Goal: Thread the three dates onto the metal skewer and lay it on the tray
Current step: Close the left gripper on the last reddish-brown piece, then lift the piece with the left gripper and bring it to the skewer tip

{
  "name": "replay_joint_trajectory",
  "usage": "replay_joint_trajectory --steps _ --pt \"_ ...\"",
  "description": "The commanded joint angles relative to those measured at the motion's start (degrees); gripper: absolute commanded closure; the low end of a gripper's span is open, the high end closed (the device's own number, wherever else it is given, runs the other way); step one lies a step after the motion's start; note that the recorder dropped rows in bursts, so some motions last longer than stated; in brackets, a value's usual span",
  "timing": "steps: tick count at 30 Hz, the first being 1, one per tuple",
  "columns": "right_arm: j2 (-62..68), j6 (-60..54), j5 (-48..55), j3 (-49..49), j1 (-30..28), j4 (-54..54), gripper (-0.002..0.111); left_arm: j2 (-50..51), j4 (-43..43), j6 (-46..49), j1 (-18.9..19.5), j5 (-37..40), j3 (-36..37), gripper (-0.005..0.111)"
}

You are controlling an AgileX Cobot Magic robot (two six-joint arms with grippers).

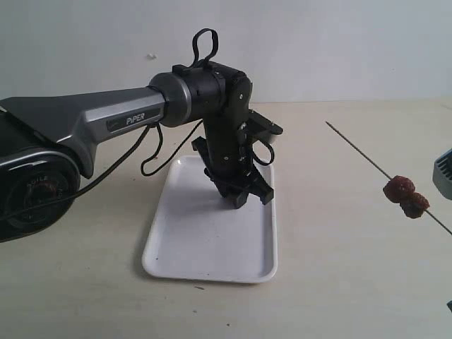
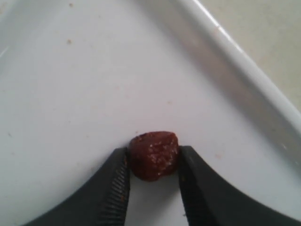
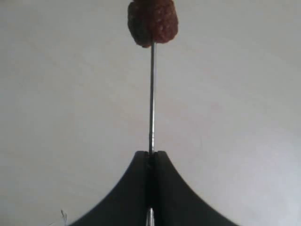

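Note:
The white tray (image 1: pixel 205 247) lies in the middle of the table. My left gripper (image 1: pixel 251 198) reaches down onto its far right part. In the left wrist view that gripper (image 2: pixel 153 162) is shut on one dark red date (image 2: pixel 154 155), which rests on the tray floor (image 2: pixel 94 84) near the rim (image 2: pixel 235 61). The metal skewer (image 1: pixel 360 152) hangs slanted over the table at the right, with two dates (image 1: pixel 400 188) (image 1: pixel 414 205) threaded on it side by side. My right gripper (image 3: pixel 151 155) is shut on the skewer (image 3: pixel 152 103), a date (image 3: pixel 153 21) ahead of its tips.
The left arm's grey body (image 1: pixel 63 127) and black cable (image 1: pixel 152 159) stretch across the left of the table. A grey part (image 1: pixel 443 176) shows at the right edge. Bare beige tabletop (image 1: pixel 332 254) lies between the tray and the skewer.

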Motion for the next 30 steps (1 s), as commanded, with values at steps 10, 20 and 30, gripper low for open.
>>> replay_joint_trajectory --steps 10,20,30 --pt "-0.51 -0.01 -0.73 -0.32 0.02 -0.71 0.108 0.25 0.30 0.21 -0.34 0.44 -0.18 0.074" --pt "-0.51 -0.01 1.15 -0.32 0.02 -0.71 0.108 0.04 2.10 5.51 -0.34 -0.67 -0.18 0.080" --pt "-0.51 -0.17 3.37 -0.32 0.02 0.00 0.108 -5.97 8.37 24.74 -0.21 4.53 -2.23 0.080"
